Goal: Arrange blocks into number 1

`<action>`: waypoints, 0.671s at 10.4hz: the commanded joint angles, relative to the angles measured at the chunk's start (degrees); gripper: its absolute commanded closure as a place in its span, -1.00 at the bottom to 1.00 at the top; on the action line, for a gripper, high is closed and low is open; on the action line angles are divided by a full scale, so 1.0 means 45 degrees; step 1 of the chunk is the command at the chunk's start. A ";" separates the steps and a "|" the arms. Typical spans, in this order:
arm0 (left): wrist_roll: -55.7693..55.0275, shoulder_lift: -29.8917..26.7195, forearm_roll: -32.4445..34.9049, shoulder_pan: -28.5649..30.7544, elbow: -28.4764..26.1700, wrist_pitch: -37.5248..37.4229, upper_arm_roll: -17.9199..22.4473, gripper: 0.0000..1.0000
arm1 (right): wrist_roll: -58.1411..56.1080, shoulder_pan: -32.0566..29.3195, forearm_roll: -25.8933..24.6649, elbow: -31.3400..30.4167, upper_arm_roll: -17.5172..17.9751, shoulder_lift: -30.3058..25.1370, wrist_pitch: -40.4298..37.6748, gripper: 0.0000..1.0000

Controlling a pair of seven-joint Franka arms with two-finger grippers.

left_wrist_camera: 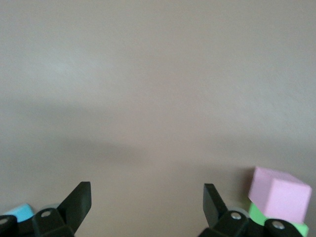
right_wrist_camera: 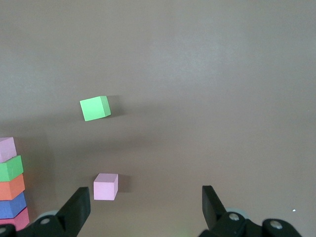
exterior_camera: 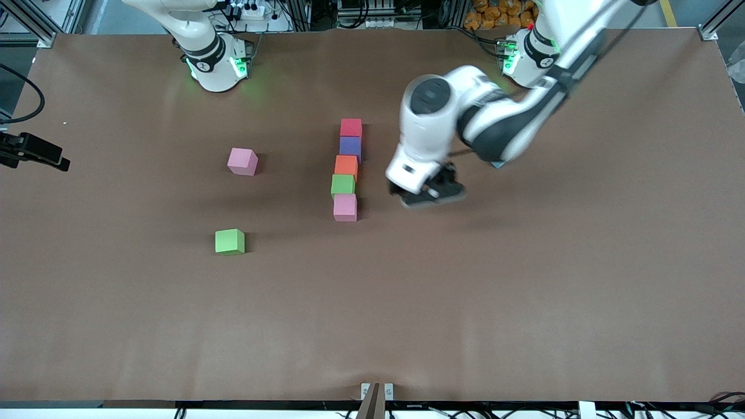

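Note:
Five blocks stand in a line at mid-table: red (exterior_camera: 351,127) farthest from the front camera, then purple (exterior_camera: 350,145), orange (exterior_camera: 346,166), green (exterior_camera: 343,185) and pink (exterior_camera: 345,207). Toward the right arm's end lie a loose pink block (exterior_camera: 242,161) and a loose green block (exterior_camera: 230,241). My left gripper (exterior_camera: 433,194) (left_wrist_camera: 147,190) hangs open and empty well above the table, to one side of the line's pink block (left_wrist_camera: 279,192). A sliver of the light blue block (left_wrist_camera: 17,212) shows by the left arm. My right gripper (right_wrist_camera: 145,195), open and empty, waits high, well to the side of the loose pink block (right_wrist_camera: 105,186) and green block (right_wrist_camera: 95,107).
My right gripper (exterior_camera: 35,152) juts into the front view at the right arm's end. A small metal bracket (exterior_camera: 377,391) sits at the edge nearest the front camera. Both arm bases (exterior_camera: 214,64) stand along the edge farthest from it.

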 commanded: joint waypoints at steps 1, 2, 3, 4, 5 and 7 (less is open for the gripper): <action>0.0985 -0.0230 -0.0321 0.0744 0.0411 -0.1038 -0.0414 -1.00 | 0.0076 -0.0117 -0.0183 0.0230 0.0124 0.0062 -0.0157 -1.00; 0.1433 -0.0307 -0.0321 0.1153 0.0412 -0.1369 -0.0589 -1.00 | 0.0096 -0.0117 -0.0183 0.0230 0.0124 0.0062 -0.0157 -1.00; 0.2327 -0.0637 -0.0650 0.1679 0.0335 -0.1508 -0.0687 -1.00 | 0.0096 -0.0117 -0.0183 0.0230 0.0124 0.0062 -0.0157 -1.00; 0.3515 -0.1201 -0.1736 0.1472 0.0334 -0.1529 0.0143 -1.00 | 0.0096 -0.0117 -0.0183 0.0230 0.0124 0.0042 -0.0176 -1.00; 0.4552 -0.1922 -0.2772 0.0426 0.0276 -0.1548 0.1776 -1.00 | 0.0096 -0.0117 -0.0163 0.0230 0.0124 0.0042 -0.0177 -1.00; 0.6758 -0.2998 -0.4476 -0.0617 -0.0054 -0.1937 0.4068 -1.00 | 0.0115 -0.0117 -0.0183 0.0230 0.0124 0.0042 -0.0177 -1.00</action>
